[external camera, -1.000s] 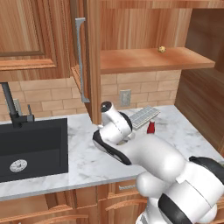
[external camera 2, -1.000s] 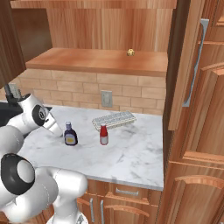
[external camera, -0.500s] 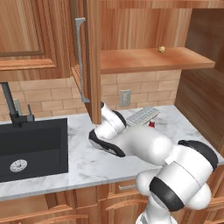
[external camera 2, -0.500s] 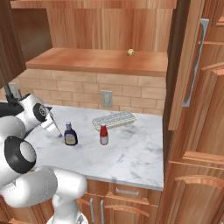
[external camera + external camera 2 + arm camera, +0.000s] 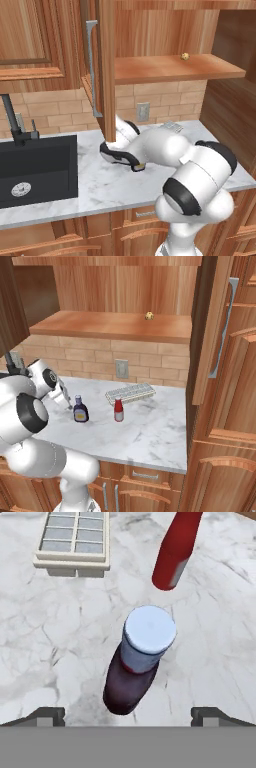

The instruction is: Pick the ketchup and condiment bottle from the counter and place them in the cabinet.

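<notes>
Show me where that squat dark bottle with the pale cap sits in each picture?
Left base view: no sign of it that I can make out.
Right base view: the condiment bottle stands left of centre on the counter.
Hand view: centre.
Shared landmark: the ketchup beside it.

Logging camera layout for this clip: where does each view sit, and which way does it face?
Left base view: behind-left, facing the counter, sink, cabinet; white arm crosses.
Right base view: behind-right, facing the condiment bottle and ketchup; arm at left.
Hand view: above the open gripper, facing down.
The last two share both bottles and the tray.
</notes>
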Controlling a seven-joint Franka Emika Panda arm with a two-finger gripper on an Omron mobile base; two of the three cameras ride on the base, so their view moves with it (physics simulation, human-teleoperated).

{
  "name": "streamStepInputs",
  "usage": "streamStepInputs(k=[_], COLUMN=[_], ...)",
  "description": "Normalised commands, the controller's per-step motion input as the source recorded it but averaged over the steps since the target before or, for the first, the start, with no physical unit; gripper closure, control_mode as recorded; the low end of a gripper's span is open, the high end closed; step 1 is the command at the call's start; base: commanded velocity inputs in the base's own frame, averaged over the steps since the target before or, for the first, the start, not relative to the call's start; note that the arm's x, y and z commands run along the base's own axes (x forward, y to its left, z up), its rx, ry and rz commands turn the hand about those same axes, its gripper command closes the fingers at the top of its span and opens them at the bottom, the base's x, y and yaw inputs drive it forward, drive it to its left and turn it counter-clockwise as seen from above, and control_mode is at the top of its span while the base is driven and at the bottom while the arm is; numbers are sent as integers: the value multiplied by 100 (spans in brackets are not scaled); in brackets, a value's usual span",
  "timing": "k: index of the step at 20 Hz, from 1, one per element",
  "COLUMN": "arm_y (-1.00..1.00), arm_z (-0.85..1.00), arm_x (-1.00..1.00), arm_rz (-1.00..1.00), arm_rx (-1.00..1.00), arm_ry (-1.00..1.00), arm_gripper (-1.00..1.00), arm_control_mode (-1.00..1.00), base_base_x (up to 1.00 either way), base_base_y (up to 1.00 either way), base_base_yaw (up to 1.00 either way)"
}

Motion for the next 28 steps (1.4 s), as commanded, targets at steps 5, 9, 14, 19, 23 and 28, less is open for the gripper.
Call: streamStepInputs(k=[5,9,14,19,23,28], arm_y=[-12,-18,-18,-16,-12,-11], arm_z=[-3,-5,-10,-17,-17,-10], arm_x=[7,0,0,2,10,10], arm_rz=[-6,-5,-5,-5,-7,-9], arm_rx=[0,0,0,0,0,0], arm_ry=[0,0,0,0,0,0], arm_gripper=[-100,-100,-100,-100,-100,-100], arm_control_mode=[-100,-100,-100,-100,-100,-100], base_base_x=[0,0,0,0,0,0], base_base_y=[0,0,0,0,0,0], base_base_yaw=[0,0,0,0,0,0])
